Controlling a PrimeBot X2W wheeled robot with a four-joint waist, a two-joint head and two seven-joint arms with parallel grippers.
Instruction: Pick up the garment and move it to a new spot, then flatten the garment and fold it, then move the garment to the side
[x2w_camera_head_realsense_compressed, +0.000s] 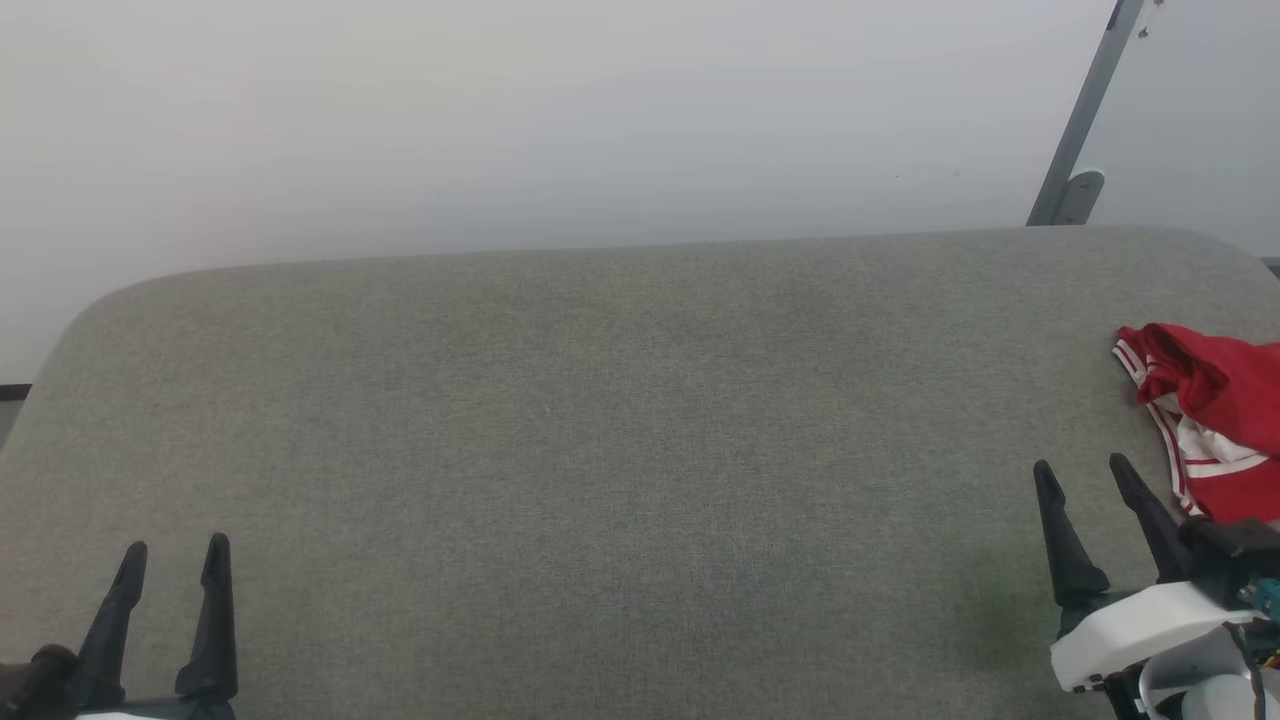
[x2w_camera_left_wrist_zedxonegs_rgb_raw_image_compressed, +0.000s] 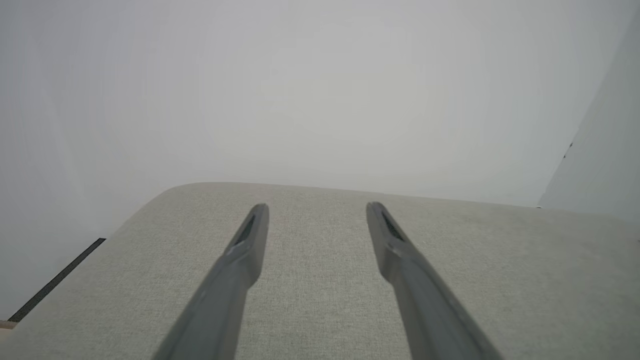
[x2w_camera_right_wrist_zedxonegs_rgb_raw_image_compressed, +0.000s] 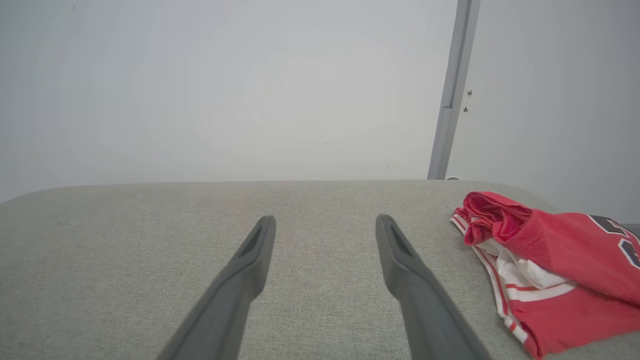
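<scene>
Jaws apart, empty, on left gripper (x2w_camera_head_realsense_compressed: 177, 546) and right gripper (x2w_camera_head_realsense_compressed: 1080, 463). The crumpled red jersey T-shirt (x2w_camera_head_realsense_compressed: 1218, 415) with white sleeves lies at the grey fabric tabletop's (x2w_camera_head_realsense_compressed: 600, 420) right edge; probably soft, light (it will drape), so pinch a raised fold.

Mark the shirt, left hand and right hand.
shirt (x2w_camera_head_realsense_compressed: 1225, 385): head view, on the bunched red fabric.
left hand (x2w_camera_head_realsense_compressed: 177, 545): head view, midway between its fingertips.
right hand (x2w_camera_head_realsense_compressed: 1080, 462): head view, midway between its fingertips.

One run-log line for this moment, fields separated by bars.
stage: post-release | garment: crumpled, set aside | left gripper: open, empty | right gripper: open, near garment
</scene>
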